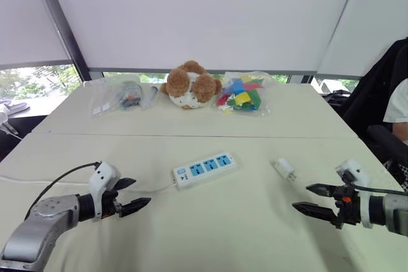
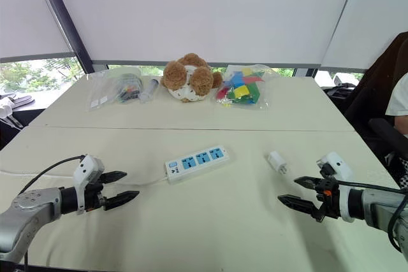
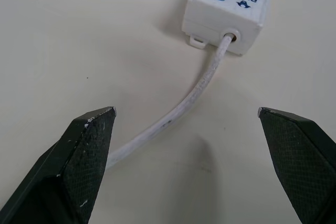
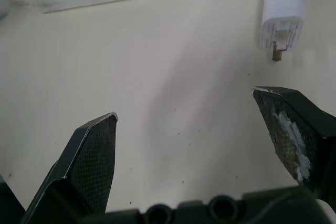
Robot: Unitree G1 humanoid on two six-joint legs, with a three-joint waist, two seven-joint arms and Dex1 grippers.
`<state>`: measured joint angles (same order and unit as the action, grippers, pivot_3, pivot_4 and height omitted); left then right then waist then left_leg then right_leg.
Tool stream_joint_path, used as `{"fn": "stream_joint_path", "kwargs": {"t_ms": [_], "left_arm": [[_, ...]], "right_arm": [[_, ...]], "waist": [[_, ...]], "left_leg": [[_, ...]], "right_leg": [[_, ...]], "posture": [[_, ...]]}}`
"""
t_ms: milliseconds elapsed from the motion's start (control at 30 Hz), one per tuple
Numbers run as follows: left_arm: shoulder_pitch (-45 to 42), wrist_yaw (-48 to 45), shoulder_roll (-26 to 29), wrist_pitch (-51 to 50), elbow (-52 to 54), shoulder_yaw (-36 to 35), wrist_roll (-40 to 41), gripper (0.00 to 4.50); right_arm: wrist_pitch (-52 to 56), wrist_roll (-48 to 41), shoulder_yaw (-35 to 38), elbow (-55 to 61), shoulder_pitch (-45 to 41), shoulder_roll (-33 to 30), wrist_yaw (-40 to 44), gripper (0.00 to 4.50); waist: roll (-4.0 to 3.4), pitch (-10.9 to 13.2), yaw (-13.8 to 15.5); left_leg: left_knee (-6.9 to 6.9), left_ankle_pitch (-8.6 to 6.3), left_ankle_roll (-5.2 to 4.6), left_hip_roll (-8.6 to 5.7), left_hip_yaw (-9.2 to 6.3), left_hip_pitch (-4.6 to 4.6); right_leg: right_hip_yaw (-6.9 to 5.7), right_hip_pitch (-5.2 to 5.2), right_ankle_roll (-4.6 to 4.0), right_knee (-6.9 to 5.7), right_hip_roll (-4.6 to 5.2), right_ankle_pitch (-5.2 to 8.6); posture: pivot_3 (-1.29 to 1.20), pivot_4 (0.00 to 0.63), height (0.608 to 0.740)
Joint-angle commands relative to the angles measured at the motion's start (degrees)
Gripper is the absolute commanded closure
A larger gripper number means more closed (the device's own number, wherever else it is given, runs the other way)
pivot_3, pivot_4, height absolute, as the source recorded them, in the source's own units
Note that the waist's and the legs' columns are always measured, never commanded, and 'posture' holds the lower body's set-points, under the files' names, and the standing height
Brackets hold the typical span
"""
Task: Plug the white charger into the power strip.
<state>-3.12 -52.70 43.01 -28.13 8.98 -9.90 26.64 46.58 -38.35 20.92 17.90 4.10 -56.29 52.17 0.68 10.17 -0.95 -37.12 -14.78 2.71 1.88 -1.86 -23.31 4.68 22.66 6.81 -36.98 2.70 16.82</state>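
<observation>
**Positions.** The white charger (image 1: 285, 169) lies flat on the table (image 1: 223, 240), to the right of the power strip (image 1: 204, 169) and apart from it. It sits just far-left of the right gripper (image 1: 301, 197). In the right wrist view its metal prongs point toward the near side. The power strip lies at an angle at mid-table, blue sockets facing up. Its cable (image 3: 178, 108) runs off to the left past the left gripper (image 1: 141, 191).

**Gripper state.** Both grippers hover just above the table with fingers spread wide and nothing between them.

**Handling.** The charger appears to be a small, light, rigid plastic block with a smooth shell, so it is likely to slip or twist under an off-centre grip.

- Take hold across the two broad faces of the body.
- Keep the grip toward the end away from the prongs, leaving the prongs fully exposed.

The power strip also looks light and may slide under insertion force, so bracing it with the left gripper is advisable.
</observation>
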Motion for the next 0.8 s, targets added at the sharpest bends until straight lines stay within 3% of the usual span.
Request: {"fn": "stream_joint_path", "kwargs": {"t_ms": [33,800], "left_arm": [[-1.3,0.4,-0.6,0.9,0.1,-0.8,0.3,0.00],[-7.0,0.7,-0.6,2.7,-5.2,1.5,-3.6,0.00]], "right_arm": [[-1.0,0.7,0.1,0.9,-1.3,-0.3,0.2,0.02],[-5.4,5.4,-1.1,-2.2,-1.8,1.0,0.7,0.02]], "waist": [[0.00,0.0,0.1],[0.00,0.0,0.1]], "left_leg": [[0.00,0.00,0.00,0.00,0.00,0.00],[-0.02,0.00,0.00,-0.01,-0.01,0.01]], "right_leg": [[0.00,0.00,0.00,0.00,0.00,0.00],[-0.01,-0.01,0.16,-0.06,-0.01,-0.09]], "posture": [[0.00,0.150,0.739],[0.00,0.150,0.739]]}}
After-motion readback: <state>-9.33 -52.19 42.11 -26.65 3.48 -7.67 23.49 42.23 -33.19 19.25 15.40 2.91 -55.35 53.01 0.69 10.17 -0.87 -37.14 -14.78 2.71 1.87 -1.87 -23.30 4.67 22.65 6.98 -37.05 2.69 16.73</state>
